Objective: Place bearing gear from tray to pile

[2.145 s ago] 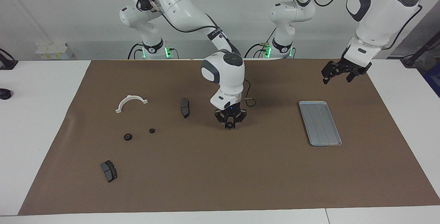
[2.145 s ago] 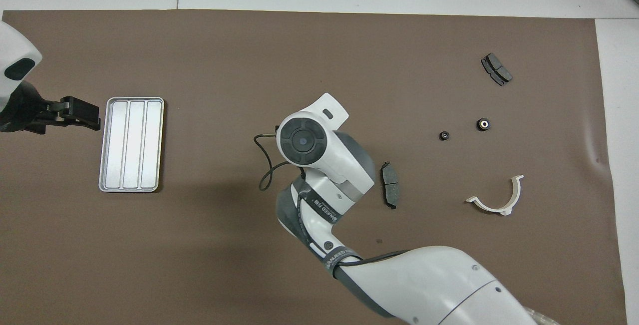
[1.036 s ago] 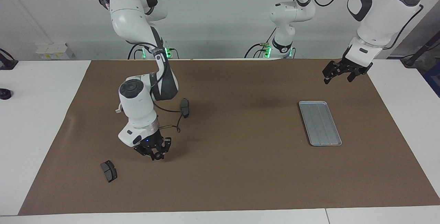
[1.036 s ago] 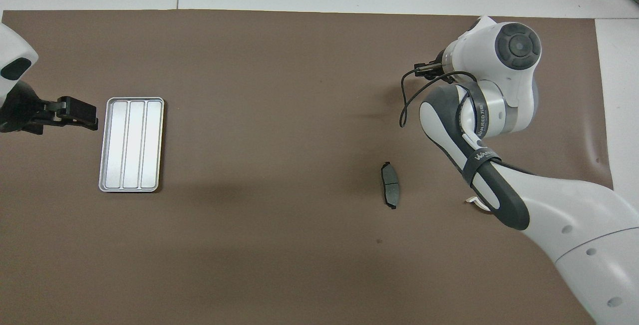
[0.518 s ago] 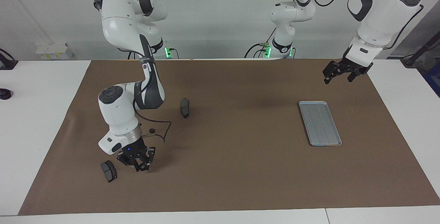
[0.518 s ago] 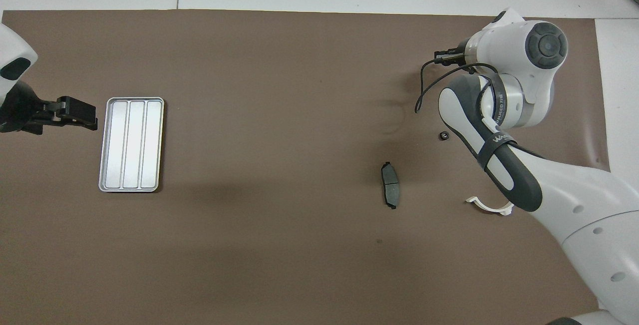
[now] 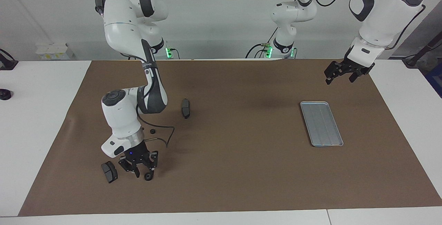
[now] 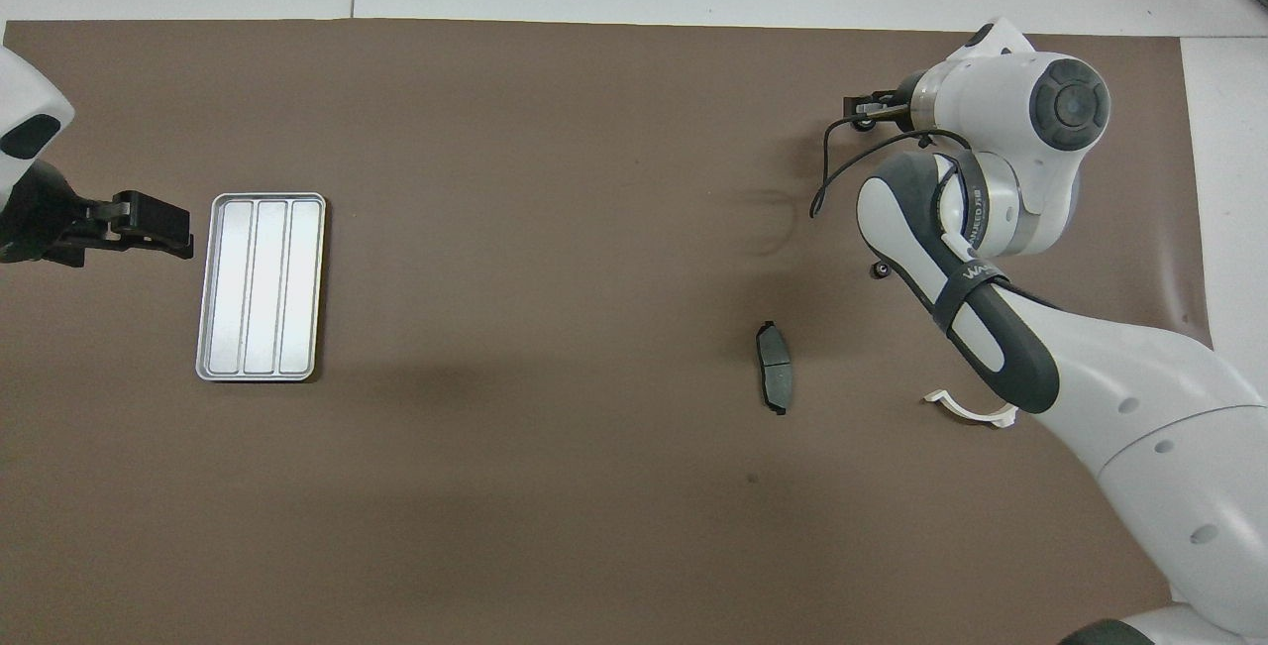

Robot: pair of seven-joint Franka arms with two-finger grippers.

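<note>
Ridged matt metal tray (image 7: pixel 321 123), matt brown paper mat (image 7: pixel 234 169)

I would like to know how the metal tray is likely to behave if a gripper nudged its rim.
The tray lies flat and low on the brown mat, so it would probably slide rather than tip. Its lengthwise ridges and raised rim suggest that it stays stiff. It looks thin and holds nothing, so it is likely light and could skate away from a quick push.
</note>
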